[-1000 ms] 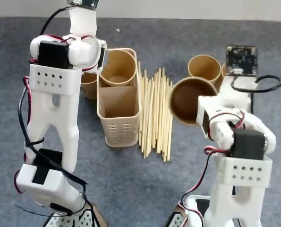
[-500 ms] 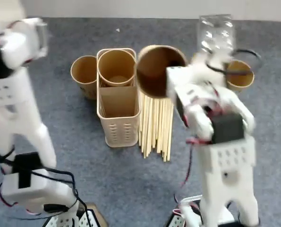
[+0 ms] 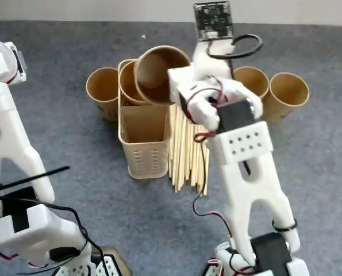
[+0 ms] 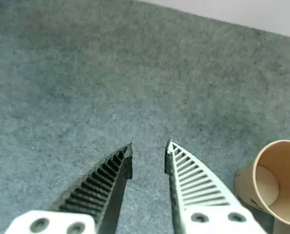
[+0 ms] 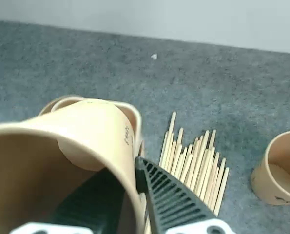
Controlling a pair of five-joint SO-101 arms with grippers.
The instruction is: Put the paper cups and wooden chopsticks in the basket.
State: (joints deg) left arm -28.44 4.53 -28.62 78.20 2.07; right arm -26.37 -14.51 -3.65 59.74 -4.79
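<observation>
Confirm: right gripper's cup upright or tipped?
Tipped: the paper cup leans mouth-outward over the basket, its rim pinched by the right gripper.

The desk [image 3: 314, 172] was covered all over with a grey, felt-like fabric, its short nap mottled lighter and darker. Along its far edge ran a pale, plain band [image 3: 130, 10], a wall or backboard, meeting the grey in a straight line. A small white speck [image 3: 143, 37] lay on the fabric close to that far edge. At the near edge a brown patch [image 3: 123, 265] of some other surface showed, too little of it to tell what it was.
</observation>
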